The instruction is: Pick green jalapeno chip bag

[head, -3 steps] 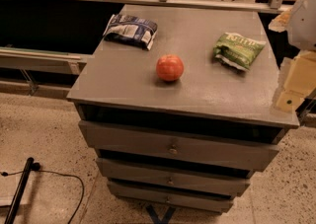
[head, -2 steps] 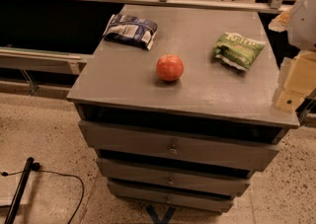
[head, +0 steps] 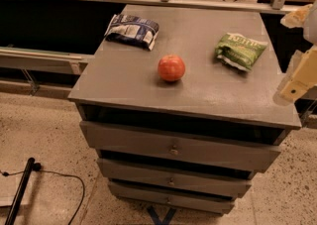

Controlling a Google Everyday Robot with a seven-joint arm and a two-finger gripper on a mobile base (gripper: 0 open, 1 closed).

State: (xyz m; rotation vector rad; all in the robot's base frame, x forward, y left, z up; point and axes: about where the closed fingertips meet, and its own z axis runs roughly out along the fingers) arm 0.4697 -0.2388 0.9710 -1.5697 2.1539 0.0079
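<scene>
The green jalapeno chip bag (head: 240, 50) lies flat on the right rear part of the grey counter (head: 208, 97), which is the top of a drawer cabinet. The bag sits at a slant, with one whitish crimped edge toward the front left. It is well apart from the red-orange ball (head: 171, 68) at the middle of the counter and from the dark blue and white snack bag (head: 132, 29) at the left rear.

The tool (head: 293, 83) hangs at the right border of the view, just off the counter's right edge and nearer the front than the bag. It touches nothing, and only part of it shows. It is spread fully open.

The bag is probably very light, soft and partly filled with air, with a glossy film that could slip under a weak pinch. Its contents are brittle, so a hard squeeze through the middle would likely crush them. A descent from above that closes across the puffy body or along a crimped seam looks like the surest hold, and the film should crumple and give purchase.

Pale lettering across the green bag seems to read "Kettle", and the smaller print below it is illegible. The markings on the blue and white bag cannot be read.
</scene>
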